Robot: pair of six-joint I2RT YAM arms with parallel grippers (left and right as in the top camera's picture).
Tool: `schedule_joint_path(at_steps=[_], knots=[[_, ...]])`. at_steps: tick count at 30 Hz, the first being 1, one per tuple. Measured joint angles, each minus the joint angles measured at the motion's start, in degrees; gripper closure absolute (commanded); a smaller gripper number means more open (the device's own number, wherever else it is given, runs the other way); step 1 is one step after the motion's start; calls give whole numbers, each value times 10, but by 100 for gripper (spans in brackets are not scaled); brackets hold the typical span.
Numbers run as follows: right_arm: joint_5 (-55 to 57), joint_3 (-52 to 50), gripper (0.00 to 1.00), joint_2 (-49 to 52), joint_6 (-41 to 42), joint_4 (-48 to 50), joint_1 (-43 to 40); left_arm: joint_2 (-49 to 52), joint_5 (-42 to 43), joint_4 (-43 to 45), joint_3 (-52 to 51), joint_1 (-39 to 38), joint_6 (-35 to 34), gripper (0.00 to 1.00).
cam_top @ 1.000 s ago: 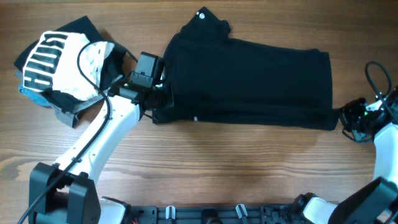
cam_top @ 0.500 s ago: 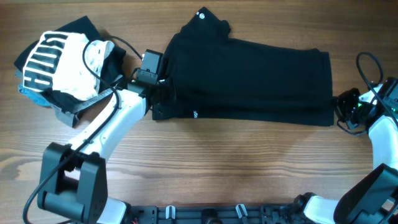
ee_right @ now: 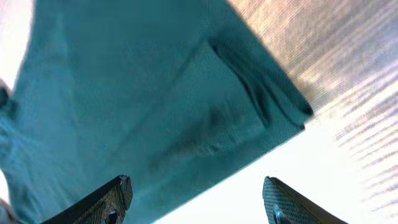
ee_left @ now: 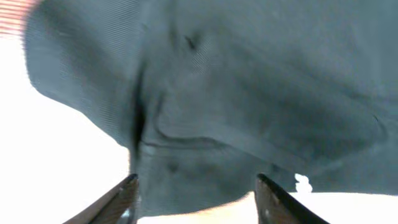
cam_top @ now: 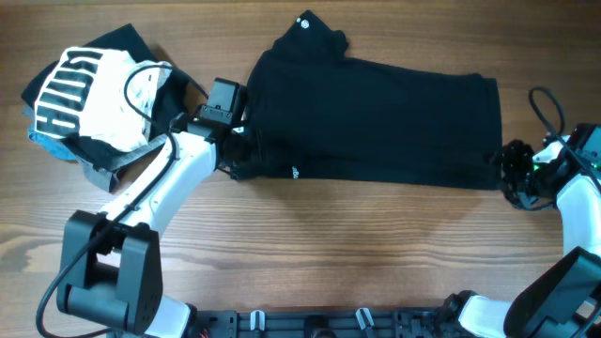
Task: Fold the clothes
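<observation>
A: What sits at the far left?

B: A heap [cam_top: 94, 108] of clothes on the wooden table [cam_top: 329, 244], topped by a white garment [cam_top: 80, 89] with a bold black-striped print. Grey and light-blue pieces peek out under it.

A: And next to that?

B: The left end effector [cam_top: 244, 155], at the left edge of the black T-shirt [cam_top: 376, 117]. From its wrist camera the two fingers [ee_left: 124, 194] stand spread apart, with the shirt's hem lying in the gap between them. So it is open, not clamped on the cloth.

A: How does the shirt lie?

B: Flat on the table, stretched lengthwise from left to right across the middle, well apart from the heap. A tiny white round logo [cam_top: 304, 23] shows at its upper left corner, and a small white label mark [cam_top: 294, 173] near the lower edge, just right of the left end effector.

A: And the far right?

B: The right end effector [cam_top: 505, 171] is at the shirt's lower right corner. Its wrist camera shows both fingers [ee_right: 115, 193] wide apart with the folded corner of the fabric ahead of them. It is open too; whether a fingertip touches the cloth I cannot tell.
</observation>
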Motion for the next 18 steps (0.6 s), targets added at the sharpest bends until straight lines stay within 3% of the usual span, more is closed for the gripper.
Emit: schedule_joint_path(at_steps=[8, 15, 16, 18], knots=[[0, 0, 30, 0, -34, -40, 0, 2, 29, -19, 0, -16, 29, 36], [47, -4, 30, 0, -23, -71, 0, 8, 6, -59, 0, 3, 31, 34], [59, -9, 52, 0, -18, -67, 0, 8, 3, -61, 0, 10, 31, 33], [68, -17, 66, 3, -20, -48, 0, 8, -3, -61, 0, 23, 31, 35]])
